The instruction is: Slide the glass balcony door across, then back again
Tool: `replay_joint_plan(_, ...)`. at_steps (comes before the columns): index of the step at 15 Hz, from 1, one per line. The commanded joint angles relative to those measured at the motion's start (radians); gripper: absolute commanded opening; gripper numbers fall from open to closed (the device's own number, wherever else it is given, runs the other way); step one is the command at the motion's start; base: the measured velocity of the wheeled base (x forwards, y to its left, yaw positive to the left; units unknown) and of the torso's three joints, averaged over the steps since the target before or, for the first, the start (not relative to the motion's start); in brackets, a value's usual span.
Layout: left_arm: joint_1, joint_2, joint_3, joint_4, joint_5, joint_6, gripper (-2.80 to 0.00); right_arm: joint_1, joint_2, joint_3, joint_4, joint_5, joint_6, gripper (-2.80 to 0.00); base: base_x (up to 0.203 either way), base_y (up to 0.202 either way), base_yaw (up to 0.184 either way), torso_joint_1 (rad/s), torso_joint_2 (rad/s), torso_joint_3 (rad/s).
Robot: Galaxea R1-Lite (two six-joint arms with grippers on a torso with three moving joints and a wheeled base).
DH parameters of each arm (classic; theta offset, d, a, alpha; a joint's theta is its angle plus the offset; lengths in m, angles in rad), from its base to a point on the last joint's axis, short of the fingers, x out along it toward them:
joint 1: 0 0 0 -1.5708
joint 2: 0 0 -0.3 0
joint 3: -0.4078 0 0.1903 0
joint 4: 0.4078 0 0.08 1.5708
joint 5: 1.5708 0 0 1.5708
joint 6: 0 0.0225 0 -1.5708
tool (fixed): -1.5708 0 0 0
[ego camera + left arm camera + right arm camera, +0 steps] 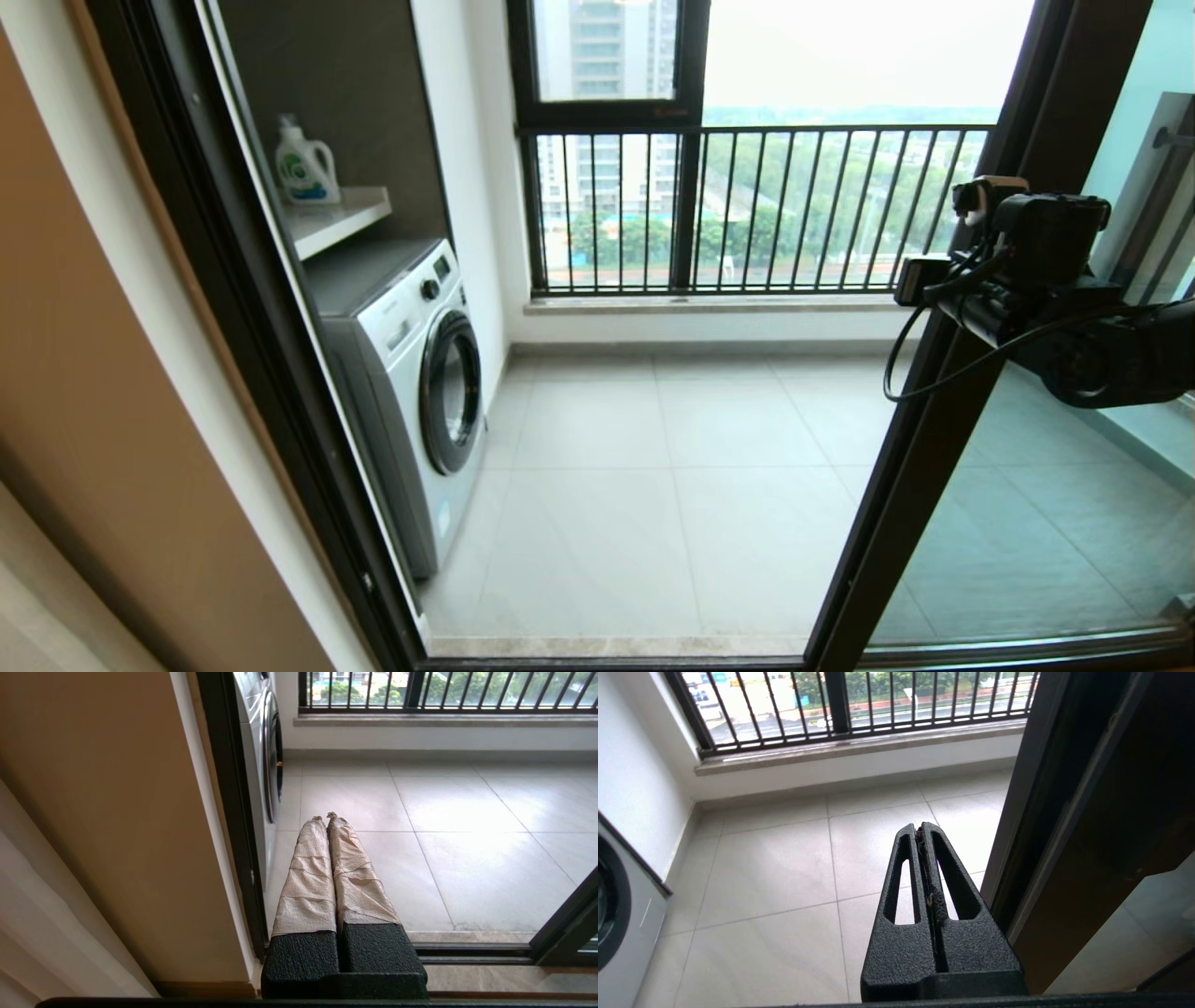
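The door (943,411) stands on the right side of the doorway, with its dark frame edge running from the top down to the floor track near the robot. The middle of the doorway is open, and the balcony floor (653,485) shows through it. On the left are a washer (420,373) and a bottle (305,168) on a shelf, and far off is a window with thin bars (747,205). The door is probably big and heavy, since it is tall glass in a metal frame. It looks stiff and should only slide sideways along its track. The glass is smooth and could break, so pushing on the dark frame edge is the safer choice. No handle shows in these views. The right gripper (924,828) is up high, just beside the door's frame edge, pointing out toward the balcony. Its two black fingers are pressed together with nothing between them. The left gripper (325,817) is low on the left, near the door post (229,812) and the washer. Its wrapped fingers (308,877) are pressed together too, and they hold nothing.
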Motion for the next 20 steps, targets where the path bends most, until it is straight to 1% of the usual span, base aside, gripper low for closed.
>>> replay_joint_plan(1, 0.000, 0.002, 0.000, 0.000, 0.000, 0.000, -2.80, 0.007, -0.074, 0.075, -0.010, 0.047, -0.004, -2.80, 0.000, 0.000, 0.000, 0.000, 0.00, 0.000)
replay_joint_plan(3, 0.000, 0.002, 0.000, 0.000, 0.000, 0.000, -2.80, 0.042, -0.219, 0.199, -0.008, 0.129, -0.006, -2.80, 0.000, 0.000, 0.000, 0.000, 0.00, 0.000)
replay_joint_plan(4, 0.000, 0.002, 0.000, 0.000, 0.000, 0.000, -2.80, 0.068, -0.295, 0.261, -0.005, 0.146, -0.007, -2.80, 0.000, 0.000, 0.000, 0.000, 0.00, 0.000)
replay_joint_plan(6, 0.000, 0.002, 0.000, 0.000, 0.000, 0.000, -2.80, 0.109, -0.464, 0.394, 0.015, 0.159, -0.019, -2.80, 0.000, 0.000, 0.000, 0.000, 0.00, 0.000)
replay_joint_plan(8, 0.000, 0.002, 0.000, 0.000, 0.000, 0.001, -2.80, 0.129, -0.656, 0.523, 0.056, 0.163, -0.051, -2.80, 0.000, 0.000, 0.000, 0.000, 0.00, 0.000)
replay_joint_plan(9, 0.000, 0.002, 0.000, 0.000, 0.000, 0.001, -2.80, 0.133, -0.752, 0.563, 0.090, 0.162, -0.066, -2.80, 0.000, 0.000, 0.000, 0.000, 0.00, 0.000)
replay_joint_plan(10, 0.000, 0.002, 0.000, 0.000, 0.000, 0.000, -2.80, 0.137, -0.874, 0.593, 0.159, 0.152, -0.084, -2.80, 0.000, 0.000, 0.000, 0.000, 0.00, 0.000)
replay_joint_plan(12, 0.000, 0.002, 0.000, 0.000, 0.000, 0.000, -2.80, 0.141, -1.111, 0.610, 0.353, 0.129, -0.123, -2.80, 0.000, 0.000, 0.000, 0.000, 0.00, 0.000)
replay_joint_plan(15, 0.000, 0.002, 0.000, 0.000, 0.000, 0.000, -2.80, 0.137, -1.442, 0.579, 0.713, 0.102, -0.175, -2.80, 0.000, 0.000, 0.000, 0.000, 0.00, 0.000)
replay_joint_plan(16, 0.000, 0.002, 0.000, 0.000, 0.000, 0.000, -2.80, 0.124, -1.531, 0.557, 0.832, 0.095, -0.197, -2.80, 0.000, 0.000, 0.000, 0.000, 0.00, 0.000)
replay_joint_plan(17, 0.000, 0.002, 0.000, 0.000, 0.000, 0.001, -2.80, 0.091, -1.612, 0.535, 0.937, 0.092, -0.230, -2.80, 0.000, 0.000, 0.000, 0.000, 0.00, 0.000)
replay_joint_plan(18, 0.000, 0.002, 0.000, 0.000, 0.000, 0.001, -2.80, 0.048, -1.687, 0.526, 1.008, 0.100, -0.262, -2.80, 0.000, 0.000, 0.000, 0.000, 0.00, 0.000)
replay_joint_plan(20, 0.000, 0.002, 0.000, 0.000, 0.000, 0.000, -2.80, 0.010, -1.873, 0.579, 1.089, 0.148, -0.302, -2.80, 0.000, 0.000, 0.000, 0.000, 0.00, 0.000)
